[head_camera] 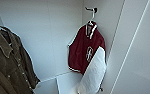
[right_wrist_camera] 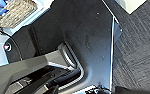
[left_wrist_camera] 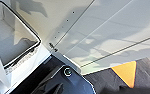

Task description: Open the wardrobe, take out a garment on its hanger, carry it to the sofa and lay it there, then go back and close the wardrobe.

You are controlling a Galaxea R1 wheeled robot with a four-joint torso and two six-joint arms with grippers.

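The wardrobe (head_camera: 48, 32) stands open, and I look into its white inside. The garment (head_camera: 84, 50), maroon with a white emblem and a white sleeve (head_camera: 94, 72), hangs on a white hanger (head_camera: 91, 21) from a dark hook (head_camera: 92, 10) at the right side. A white door panel (head_camera: 138, 50) runs along the right. In the left wrist view, white wardrobe panels (left_wrist_camera: 103, 37) lie close to the dark parts of my left gripper (left_wrist_camera: 49, 87). In the right wrist view, my right gripper (right_wrist_camera: 53, 86) sits low against the robot's dark body.
A long olive-brown garment (head_camera: 8, 62) hangs at the left of the wardrobe. A white box (head_camera: 66, 82) sits on its floor below the jacket. An open white bin (left_wrist_camera: 13, 42), an orange floor patch (left_wrist_camera: 126, 71), grey carpet (right_wrist_camera: 138, 55) and a woven basket (right_wrist_camera: 16, 11) lie around.
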